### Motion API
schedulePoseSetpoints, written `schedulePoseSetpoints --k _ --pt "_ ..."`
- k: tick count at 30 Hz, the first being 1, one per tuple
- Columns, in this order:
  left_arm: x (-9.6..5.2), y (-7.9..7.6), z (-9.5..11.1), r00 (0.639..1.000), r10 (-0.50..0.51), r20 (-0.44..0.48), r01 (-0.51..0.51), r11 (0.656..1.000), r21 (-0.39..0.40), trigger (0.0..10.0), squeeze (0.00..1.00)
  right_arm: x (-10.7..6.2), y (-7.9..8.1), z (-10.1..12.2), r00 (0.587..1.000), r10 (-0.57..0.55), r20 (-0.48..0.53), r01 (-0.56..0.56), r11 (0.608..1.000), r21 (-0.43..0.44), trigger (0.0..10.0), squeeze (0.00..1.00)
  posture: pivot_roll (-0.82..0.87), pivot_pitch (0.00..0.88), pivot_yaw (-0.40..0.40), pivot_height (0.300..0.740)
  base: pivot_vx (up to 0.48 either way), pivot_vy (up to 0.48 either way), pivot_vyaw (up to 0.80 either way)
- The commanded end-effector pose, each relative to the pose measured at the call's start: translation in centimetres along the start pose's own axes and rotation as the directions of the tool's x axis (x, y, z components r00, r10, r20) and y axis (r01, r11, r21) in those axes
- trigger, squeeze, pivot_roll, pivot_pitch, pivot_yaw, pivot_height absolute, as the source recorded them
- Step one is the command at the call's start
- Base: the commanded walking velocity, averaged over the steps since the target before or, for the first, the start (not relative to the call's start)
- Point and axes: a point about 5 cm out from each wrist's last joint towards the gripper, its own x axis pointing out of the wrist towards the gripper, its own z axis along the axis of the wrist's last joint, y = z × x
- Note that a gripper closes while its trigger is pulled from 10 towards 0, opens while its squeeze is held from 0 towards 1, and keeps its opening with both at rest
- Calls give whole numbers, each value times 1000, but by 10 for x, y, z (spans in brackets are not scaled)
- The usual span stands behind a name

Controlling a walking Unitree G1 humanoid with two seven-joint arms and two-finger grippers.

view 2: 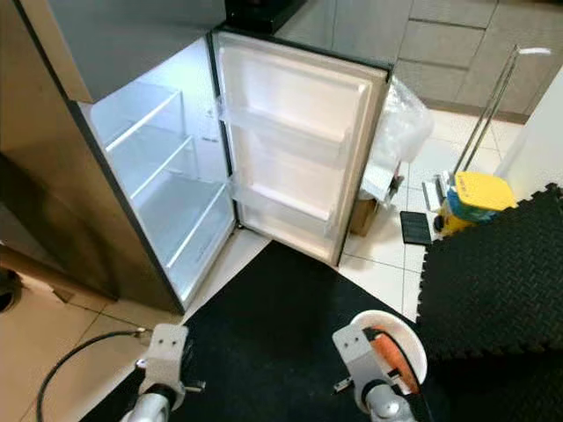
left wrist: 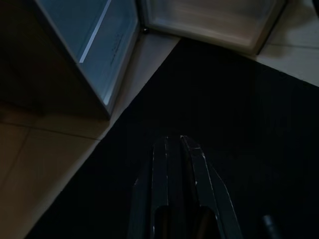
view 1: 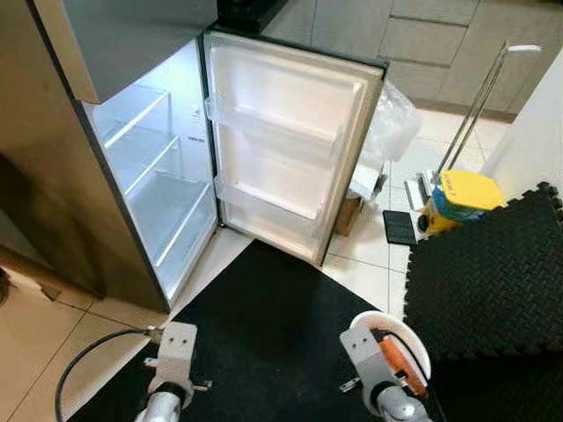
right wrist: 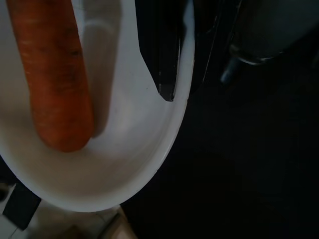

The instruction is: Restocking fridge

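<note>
1. Ahead and to the left, fridge (view 1: 132, 167) open, door (view 1: 286, 149) swung fully out, lit interior exposed.
2. Glass shelves (view 1: 167, 198) and door racks (view 1: 273, 198) bare: nothing stocked yet, as far as visible.
3. Low on the right, right gripper (right wrist: 172, 55) clamped over the rim of a white bowl (right wrist: 119, 169), one black finger inside the rim and the other outside.
4. Carrot (right wrist: 52, 74) lying loose inside the bowl, apart from the inner finger.
5. Low on the left, left gripper (left wrist: 177, 159) hanging idle above the black floor mat (view 1: 264, 325), fingers pressed together, nothing held.
6. Bowl held well short of the fridge, over the mat.
7. Judged progress: early stage. Item secured and door open; approach, placement on a shelf and door closing remaining.
8. Mop bucket (view 1: 462, 198) and foam tiles (view 1: 493, 272) to the right, clear of the route to the fridge.
</note>
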Motion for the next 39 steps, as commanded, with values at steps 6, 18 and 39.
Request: schedulePoseSetpoints --k 6,18,39 --pt "-1 0 -3 1000 5 -16 -6 1000 -20 10000 0 0 3 1 1000 19 7 -19 999 -44 10000 0 -82 95 -16 740 416 0 0" --pt "-1 -1 -4 1000 -11 -20 10 1000 -9 10000 0 1 6 2 999 31 8 -30 997 -66 10000 0 -79 95 -15 740 418 0 648" --pt "-5 -2 -5 1000 3 11 -3 1000 5 10000 0 0 2 0 1000 20 8 -19 999 -37 10000 0 -85 89 -18 740 123 0 114"
